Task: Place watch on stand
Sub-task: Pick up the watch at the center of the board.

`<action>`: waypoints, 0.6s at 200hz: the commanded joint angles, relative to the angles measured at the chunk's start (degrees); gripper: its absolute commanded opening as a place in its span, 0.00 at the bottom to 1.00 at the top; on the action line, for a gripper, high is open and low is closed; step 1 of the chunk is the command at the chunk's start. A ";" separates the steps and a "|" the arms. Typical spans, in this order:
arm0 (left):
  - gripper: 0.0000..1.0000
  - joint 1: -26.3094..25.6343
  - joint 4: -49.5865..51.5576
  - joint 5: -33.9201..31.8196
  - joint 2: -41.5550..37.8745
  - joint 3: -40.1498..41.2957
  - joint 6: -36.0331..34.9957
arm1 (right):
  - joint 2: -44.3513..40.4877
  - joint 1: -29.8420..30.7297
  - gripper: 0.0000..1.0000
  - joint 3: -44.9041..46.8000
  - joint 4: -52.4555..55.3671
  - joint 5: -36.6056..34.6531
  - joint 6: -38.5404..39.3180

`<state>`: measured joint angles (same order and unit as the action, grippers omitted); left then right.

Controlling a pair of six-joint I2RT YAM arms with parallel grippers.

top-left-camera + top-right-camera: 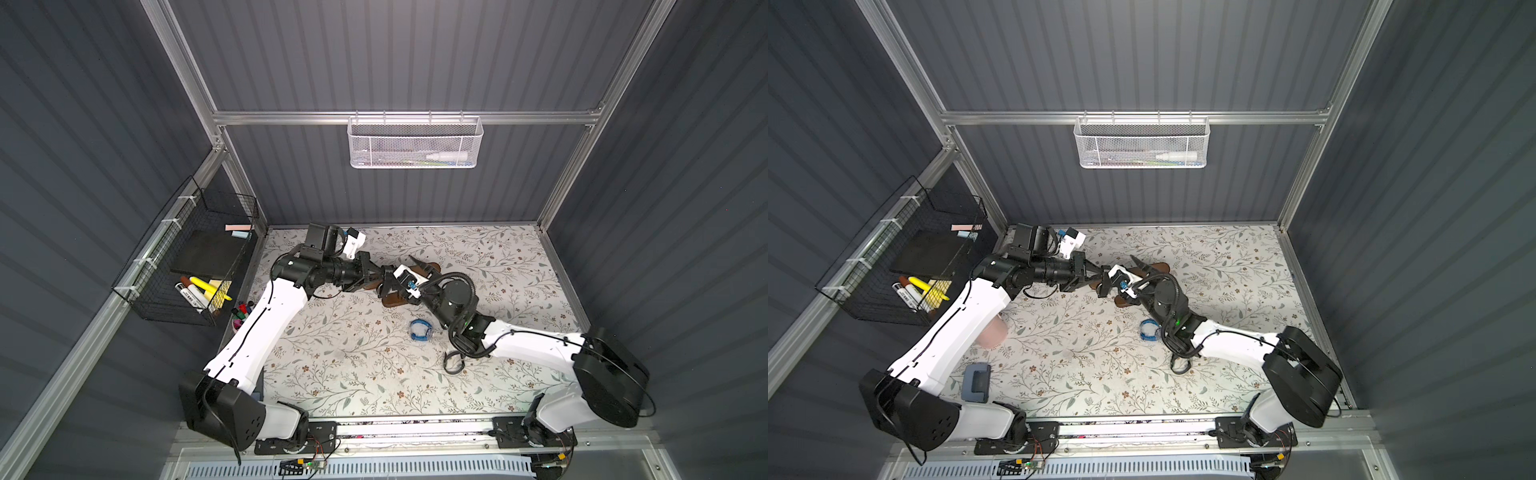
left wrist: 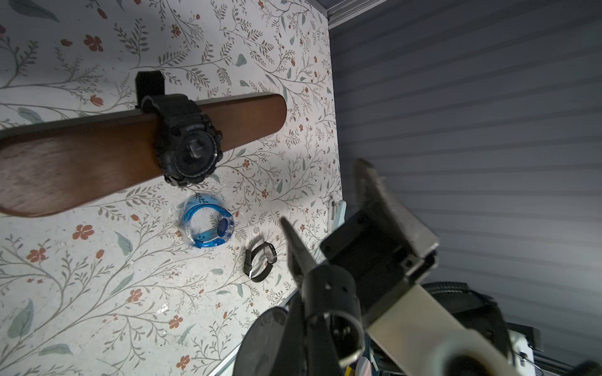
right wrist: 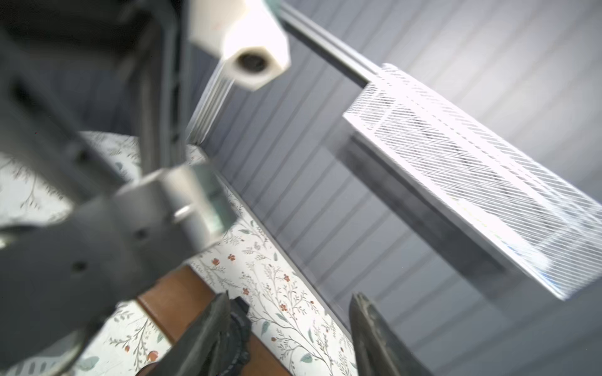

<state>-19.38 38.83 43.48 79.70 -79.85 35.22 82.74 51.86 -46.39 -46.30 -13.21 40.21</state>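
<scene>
The black watch (image 2: 187,143) is sitting strapped around the bar of the stand (image 2: 81,156) while the right pincer (image 3: 290,298) is hovering released beside it and the left pincer (image 1: 379,273) is resting clenched.

Watch (image 2: 187,143) on stand (image 2: 81,153); second watch (image 2: 208,224), perhaps third watch (image 2: 260,260), on table (image 2: 97,309) before it.

Both arms extended toward centre, wrists close together; left gripper (image 1: 380,273) closed, right gripper (image 2: 322,192) jaws apart

White mesh basket (image 1: 413,143) hangs on back rail (black wire basket (image 1: 166,308) holds markers (image 1: 205,286)).
</scene>
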 commanded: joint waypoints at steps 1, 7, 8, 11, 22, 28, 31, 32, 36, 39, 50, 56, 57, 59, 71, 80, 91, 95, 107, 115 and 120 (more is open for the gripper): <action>0.00 0.39 -0.60 -0.68 0.71 -0.01 -1.63 | -4.77 -0.09 0.62 -1.81 6.90 -0.45 -4.60; 0.00 0.40 -0.92 -0.63 0.72 0.20 -1.44 | -5.31 -0.07 0.62 -2.46 9.45 0.31 -5.23; 0.00 0.44 -1.02 -0.61 0.72 0.26 -1.45 | -5.36 -0.08 0.62 -2.56 9.77 0.43 -5.23; 0.00 0.52 -1.18 -0.53 0.72 0.35 -1.40 | -5.39 -0.07 0.61 -2.86 10.66 0.85 -5.30; 0.00 0.62 -1.55 -0.53 0.61 0.40 -1.13 | -4.85 -0.18 0.59 -3.11 11.22 1.12 -4.65; 0.00 0.81 -1.72 -0.47 0.63 0.40 -0.99 | -4.40 -0.11 0.59 -2.85 10.60 1.43 -3.94; 0.00 0.95 -1.80 -0.30 0.63 0.40 -0.85 | -4.15 -0.17 0.59 -2.69 10.23 1.65 -3.57; 0.00 0.98 -1.81 -0.23 0.63 0.40 -0.85 | -4.07 -0.17 0.58 -2.63 10.12 1.72 -3.39; 0.00 1.16 -1.97 -0.04 0.50 0.40 -0.71 | -3.61 -0.18 0.58 -2.42 9.52 1.91 -2.96; 0.00 1.30 -2.06 0.11 0.54 0.36 -0.56 | -3.28 -0.18 0.58 -2.31 9.03 1.89 -2.60; 0.00 1.77 -2.86 1.23 0.46 0.57 0.19 | -2.04 -0.18 0.57 -2.28 7.54 1.85 -1.82; 0.00 1.93 -3.28 1.92 0.45 0.73 0.57 | -1.33 -0.17 0.57 -2.53 7.28 1.99 -1.41; 0.00 1.95 -3.35 2.03 0.41 0.74 0.60 | -1.25 -0.17 0.57 -2.59 7.24 2.02 -1.39; 0.00 1.97 -3.46 2.26 0.42 0.75 0.67 | -1.06 -0.18 0.56 -2.64 7.18 2.11 -1.23; 0.00 2.06 -3.69 2.66 0.30 0.67 0.97 | -0.10 -0.18 0.56 -3.14 6.61 2.09 -0.94; 0.00 2.19 -3.59 2.53 0.27 0.58 0.95 | 0.33 -0.13 0.55 -3.43 6.33 2.41 -0.65; 0.00 2.39 -3.52 2.56 0.18 0.49 0.86 | 0.42 -0.16 0.55 -3.49 6.05 3.07 -0.95; 0.00 2.41 -3.40 2.51 0.19 0.43 0.74 | 0.45 -0.18 0.55 -3.53 6.04 3.40 -1.20; 0.00 2.50 -3.48 2.53 0.18 0.73 0.66 | 0.23 -0.18 0.54 -3.62 6.22 4.62 -1.07; 0.00 2.50 -3.50 2.44 0.16 0.91 0.64 | 0.08 -0.18 0.54 -3.62 6.12 5.45 -0.81; 0.00 2.50 -3.50 2.48 0.18 1.00 0.58 | 0.06 -0.18 0.55 -3.62 6.13 5.85 -0.97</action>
<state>-17.12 36.18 44.64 80.34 -79.79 35.64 83.68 51.83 -48.80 -38.63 -10.31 37.82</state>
